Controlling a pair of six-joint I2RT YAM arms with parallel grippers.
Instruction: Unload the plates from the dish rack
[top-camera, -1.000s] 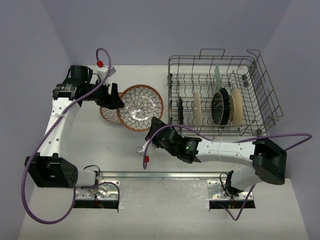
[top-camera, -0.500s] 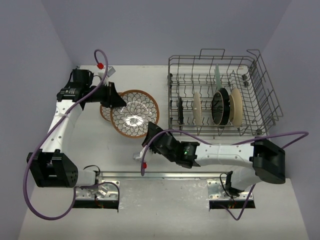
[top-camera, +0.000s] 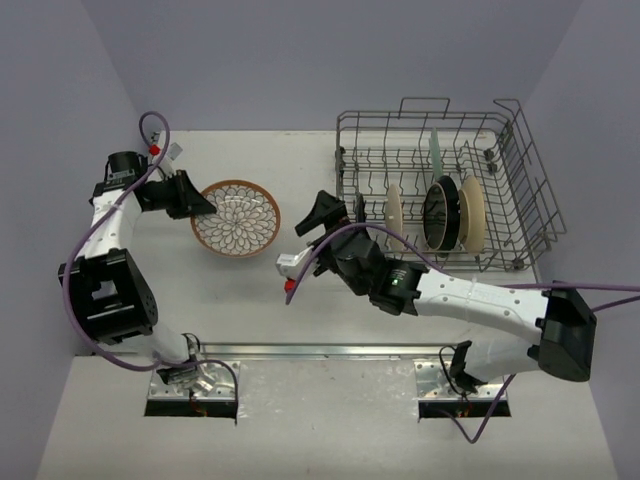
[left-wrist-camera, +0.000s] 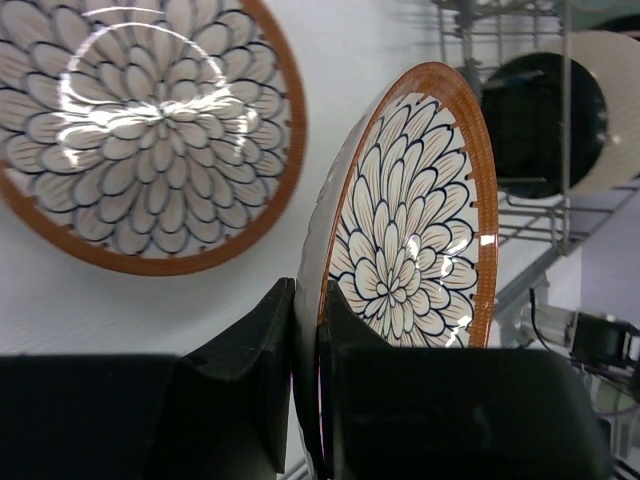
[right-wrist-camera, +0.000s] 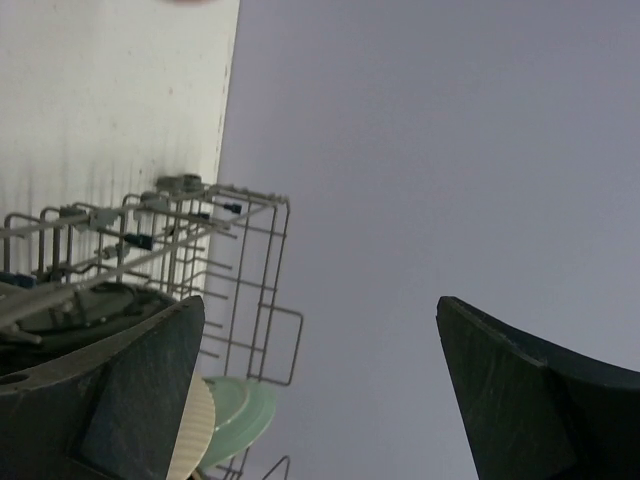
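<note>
My left gripper (top-camera: 190, 200) (left-wrist-camera: 308, 295) is shut on the rim of a brown-rimmed petal-pattern plate (top-camera: 237, 218) (left-wrist-camera: 410, 220), held over the table's left part. In the left wrist view a second petal plate (left-wrist-camera: 140, 130) lies flat on the table beyond it. The grey wire dish rack (top-camera: 530, 160) (right-wrist-camera: 250, 260) stands at the back right. It holds several upright plates: a dark one (top-camera: 360, 220), a cream one (top-camera: 393, 215), a black one (top-camera: 441, 212), another cream one (top-camera: 472, 212) and a pale green one (top-camera: 436, 155) (right-wrist-camera: 235, 410). My right gripper (top-camera: 325, 213) (right-wrist-camera: 315, 310) hangs open and empty by the rack's left end.
The white table (top-camera: 300, 300) is enclosed by lilac walls on three sides. A metal rail (top-camera: 320, 350) runs along the near edge between the arm bases. Purple cables (top-camera: 560, 270) loop off both arms.
The right gripper let go of the petal plate's rim, opened wide and rose toward the rack. The left arm carried the plate to the left, over the plate on the table.
</note>
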